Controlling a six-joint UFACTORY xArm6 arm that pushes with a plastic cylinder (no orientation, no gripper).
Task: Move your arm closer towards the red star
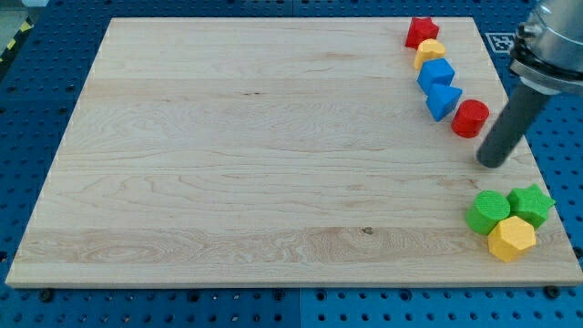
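Only the arm's end shows, at the view's right edge. A plain, smooth cylindrical rod, dark grey to black with a matte finish, runs down to my tip, which is cut flat and blunt. Above the rod sits a wider collar in lighter grey metal, ringed by a dark band, with a faint sheen on its rounded surface. No cables, screws or markings can be made out.
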